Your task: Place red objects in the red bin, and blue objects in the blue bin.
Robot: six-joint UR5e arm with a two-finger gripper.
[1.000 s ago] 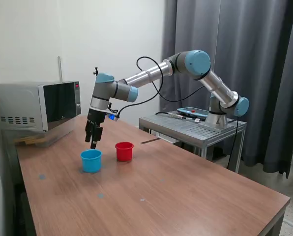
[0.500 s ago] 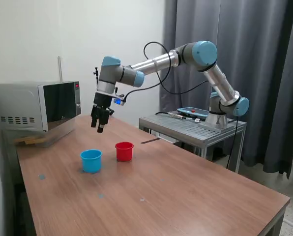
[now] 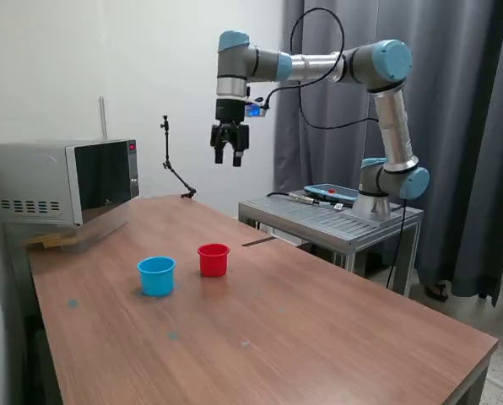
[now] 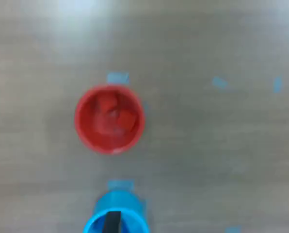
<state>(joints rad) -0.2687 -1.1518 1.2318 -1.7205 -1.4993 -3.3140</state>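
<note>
The red bin (image 3: 213,259) stands on the wooden table (image 3: 319,337), with the blue bin (image 3: 156,275) close by on the exterior view's left. In the wrist view the red bin (image 4: 109,119) holds two red objects (image 4: 116,116). The blue bin (image 4: 116,216) is cut off at the frame edge, and a dark fingertip (image 4: 111,222) overlaps it. The blue objects are hidden from both views. My gripper (image 3: 229,157) hangs high above the table, roughly above the bins, open and empty.
A microwave (image 3: 62,181) sits at the table's far corner on the exterior view's left. A thin black stand (image 3: 174,164) rises at the back edge. A metal cart (image 3: 332,221) bearing the arm's base stands behind the table. Small blue tape marks (image 4: 219,82) dot the tabletop.
The gripper rose from just above the blue bin, moving up and toward the exterior view's right, and now hangs high over the table near the red bin. The bins stayed put.
</note>
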